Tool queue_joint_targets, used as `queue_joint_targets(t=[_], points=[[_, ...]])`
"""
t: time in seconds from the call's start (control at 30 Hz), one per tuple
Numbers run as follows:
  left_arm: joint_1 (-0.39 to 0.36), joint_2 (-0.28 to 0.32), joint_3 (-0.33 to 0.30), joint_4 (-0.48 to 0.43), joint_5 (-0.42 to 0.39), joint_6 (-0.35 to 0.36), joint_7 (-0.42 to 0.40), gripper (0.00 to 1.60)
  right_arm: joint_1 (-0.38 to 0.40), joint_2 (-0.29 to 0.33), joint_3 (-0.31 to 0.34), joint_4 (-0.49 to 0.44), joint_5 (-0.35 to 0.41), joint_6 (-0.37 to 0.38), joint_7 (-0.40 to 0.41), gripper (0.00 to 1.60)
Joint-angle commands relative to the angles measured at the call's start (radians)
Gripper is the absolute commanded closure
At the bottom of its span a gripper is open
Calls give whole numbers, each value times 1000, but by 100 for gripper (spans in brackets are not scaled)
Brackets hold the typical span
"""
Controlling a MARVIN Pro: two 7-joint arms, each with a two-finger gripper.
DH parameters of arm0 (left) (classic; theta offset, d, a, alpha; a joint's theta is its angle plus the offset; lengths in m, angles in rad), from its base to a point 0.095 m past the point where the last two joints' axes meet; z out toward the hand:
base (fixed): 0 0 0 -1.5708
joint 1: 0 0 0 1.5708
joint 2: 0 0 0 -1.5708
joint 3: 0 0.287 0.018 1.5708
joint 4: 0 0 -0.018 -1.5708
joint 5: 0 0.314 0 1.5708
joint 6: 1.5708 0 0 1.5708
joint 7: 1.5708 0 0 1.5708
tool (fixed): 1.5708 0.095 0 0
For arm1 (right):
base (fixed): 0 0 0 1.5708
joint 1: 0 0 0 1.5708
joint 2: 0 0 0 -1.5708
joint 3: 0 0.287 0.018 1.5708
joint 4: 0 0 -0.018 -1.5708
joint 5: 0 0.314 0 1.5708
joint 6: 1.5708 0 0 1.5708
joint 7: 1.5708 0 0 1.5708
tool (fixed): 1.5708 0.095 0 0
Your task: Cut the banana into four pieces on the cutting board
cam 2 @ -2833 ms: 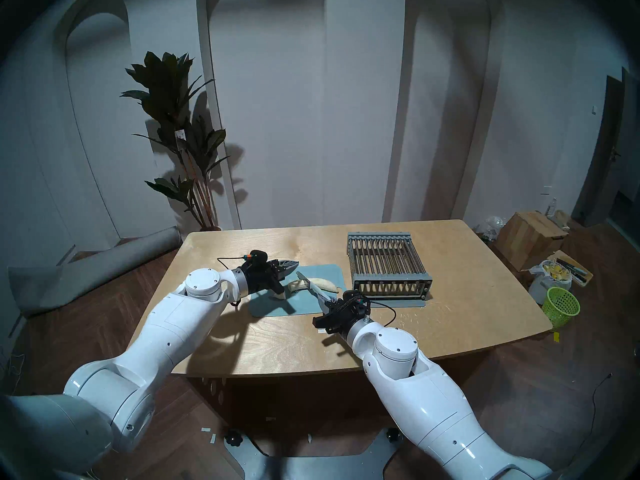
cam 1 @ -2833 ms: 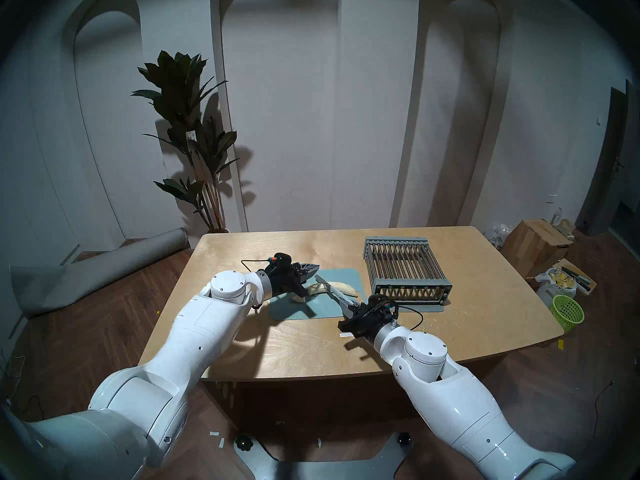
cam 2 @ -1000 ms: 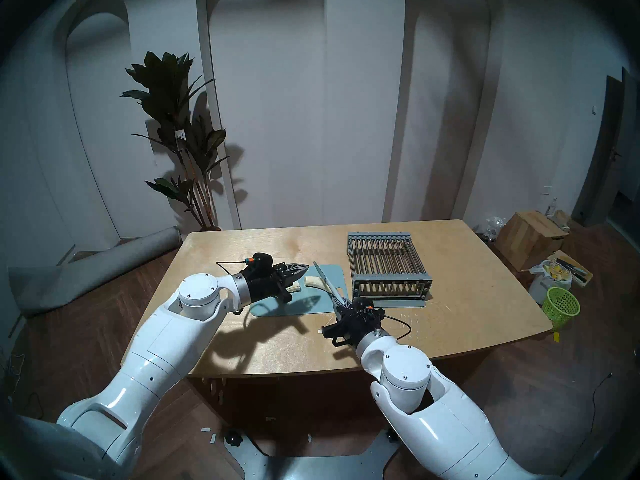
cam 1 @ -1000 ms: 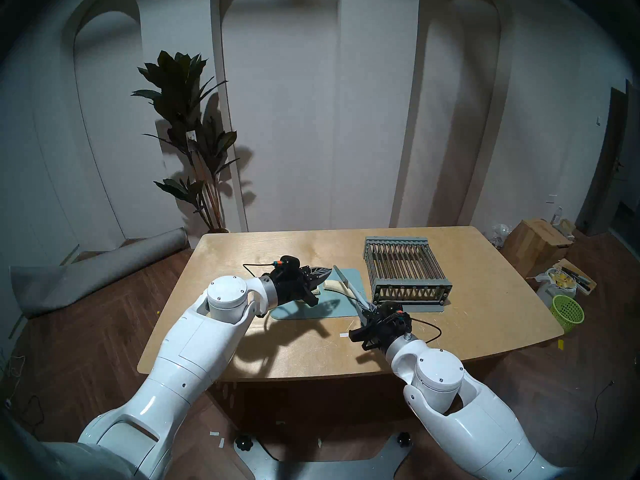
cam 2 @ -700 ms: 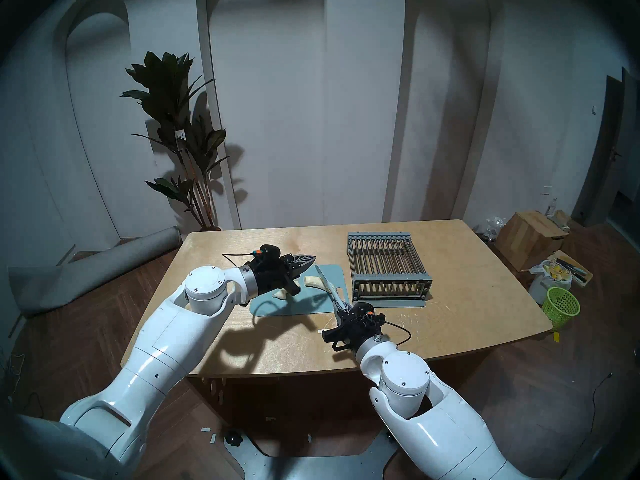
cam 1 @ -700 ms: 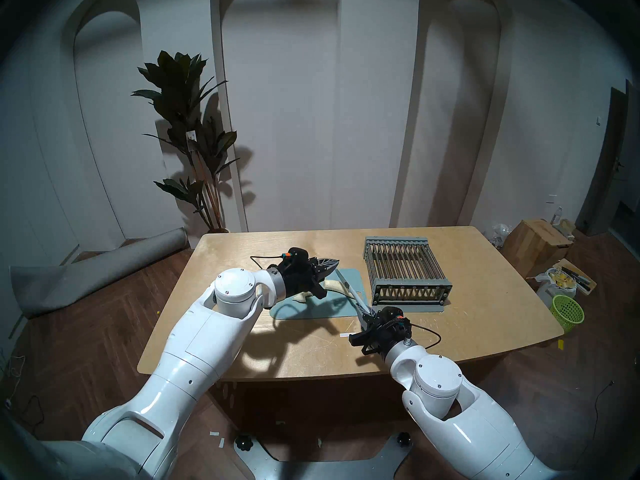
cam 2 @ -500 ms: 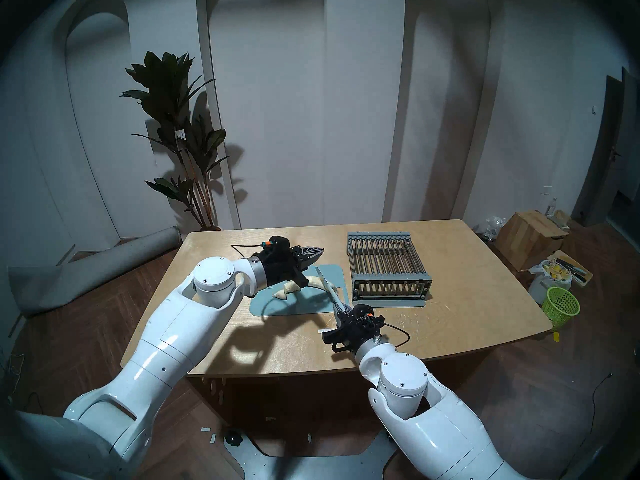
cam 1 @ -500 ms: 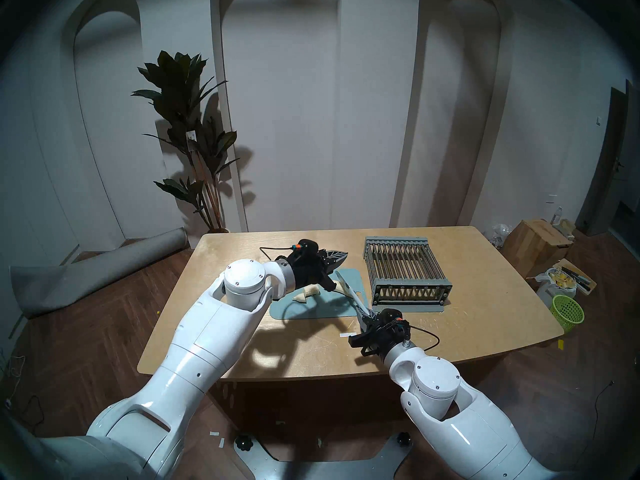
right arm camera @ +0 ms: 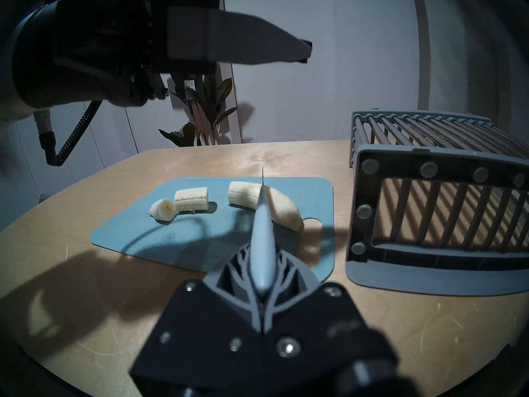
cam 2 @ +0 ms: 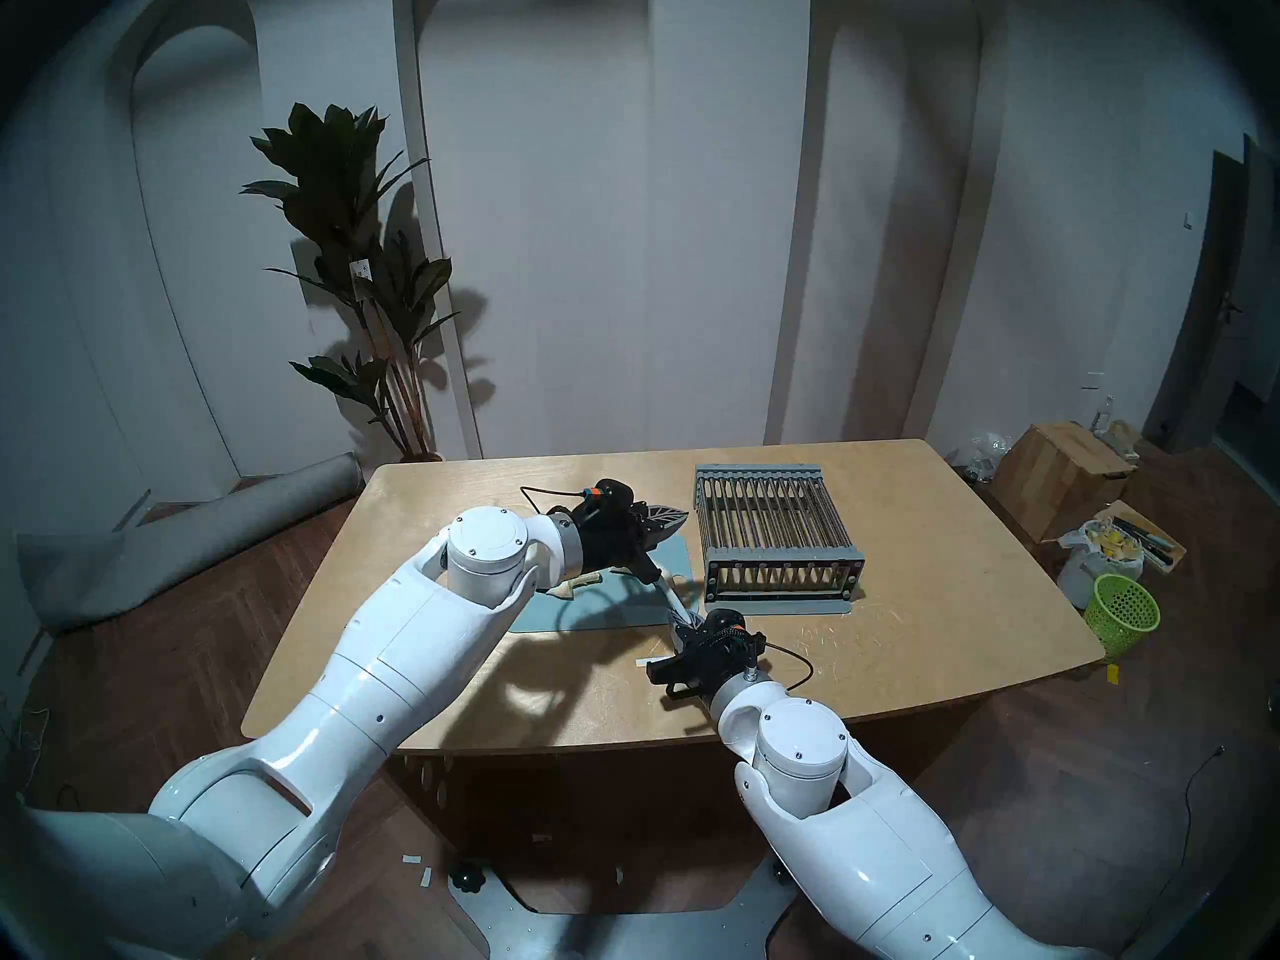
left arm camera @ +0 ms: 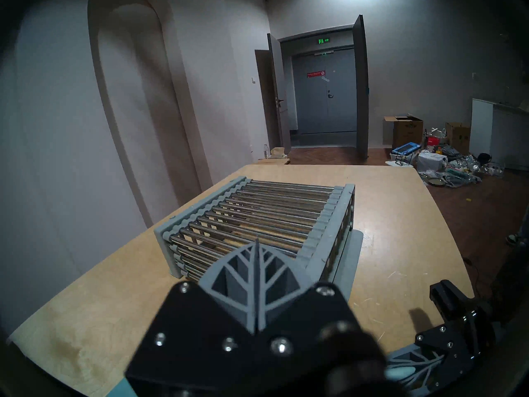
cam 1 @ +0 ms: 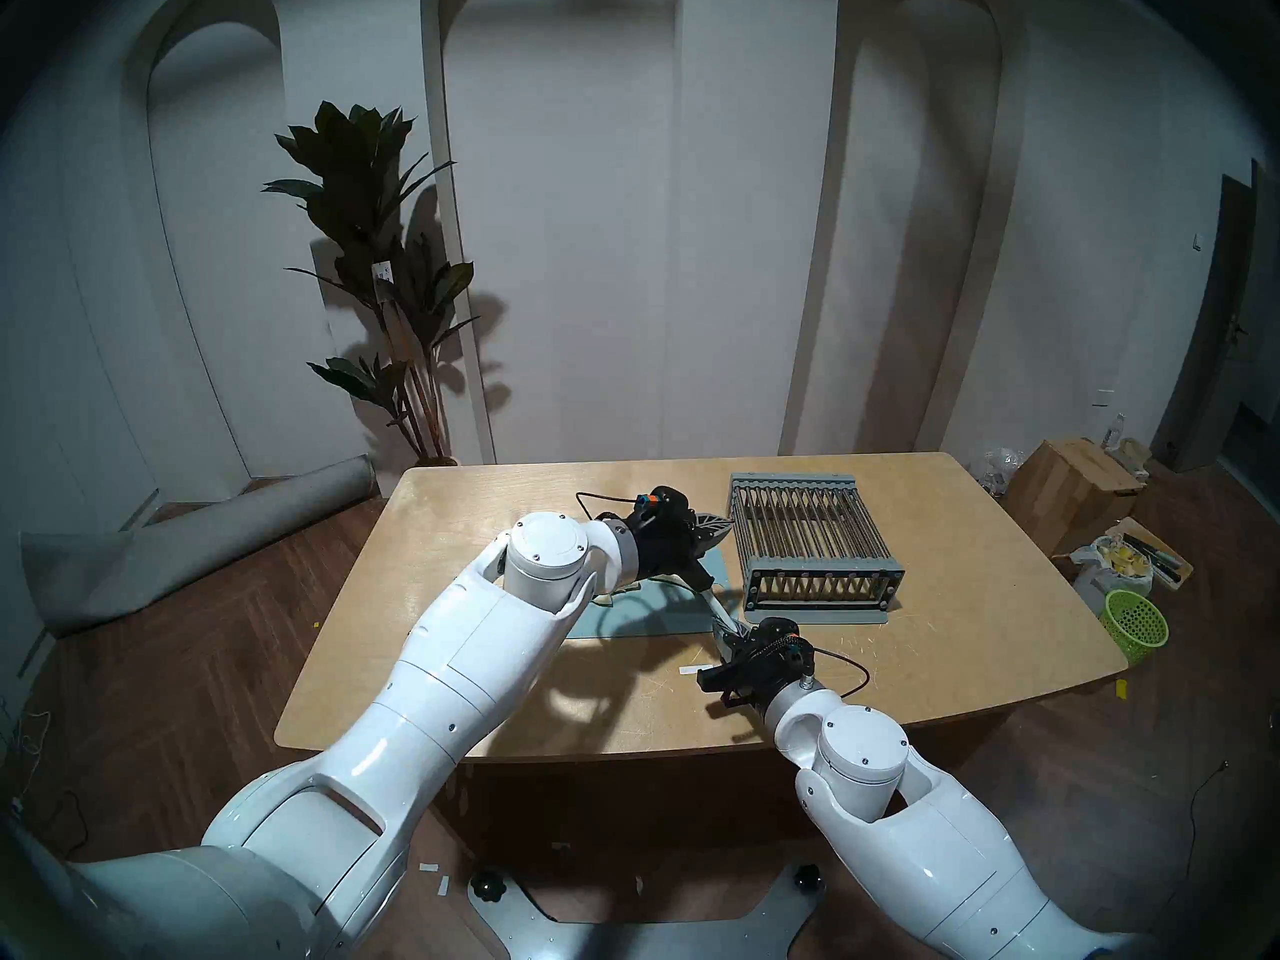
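Observation:
The pale blue-grey cutting board (right arm camera: 200, 244) lies mid-table with the peeled banana on it in three parts. These are a small end piece (right arm camera: 162, 209), a short chunk (right arm camera: 191, 199) and a long curved piece (right arm camera: 282, 207). My right gripper (right arm camera: 262, 261) is shut on the pale handle of a knife (right arm camera: 262, 224), whose blade stands edge-down across the middle of the long piece. My left gripper (right arm camera: 303, 49) is shut on nothing and hangs above the board's far right corner, its fingers (left arm camera: 256, 261) pointing at the rack. In the head views the left arm hides most of the banana.
A grey slatted wire rack (cam 1: 810, 536) stands just right of the board (cam 1: 644, 619), close to both grippers. On the floor to the right are a green basket (cam 1: 1136, 622) and a cardboard box (cam 1: 1070, 480). A strip of white tape (cam 1: 689, 670) lies near the right gripper.
My left arm has swung right and away from the left banana pieces to hover beside the rack. The knife in my right gripper has moved right and back towards me.

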Motion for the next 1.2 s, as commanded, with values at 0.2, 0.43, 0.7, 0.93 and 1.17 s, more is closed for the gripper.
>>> queue_joint_targets(t=[0.2, 0.43, 0.7, 0.93, 1.17], points=[[-4, 27, 49, 138, 59, -78, -31, 160, 76, -34, -9, 15, 1, -13, 19, 160], [-13, 30, 51, 207, 60, -132, -36, 160, 88, -40, -11, 24, 0, -11, 15, 160], [-36, 26, 67, 244, 70, -152, -43, 160, 92, -53, -7, 32, 2, -13, 9, 160], [-51, 17, 87, 268, 75, -150, -51, 160, 88, -58, 0, 29, 9, -9, -3, 160], [-60, 6, 113, 308, 84, -128, -56, 160, 87, -51, 3, 22, 20, 6, -5, 160]])
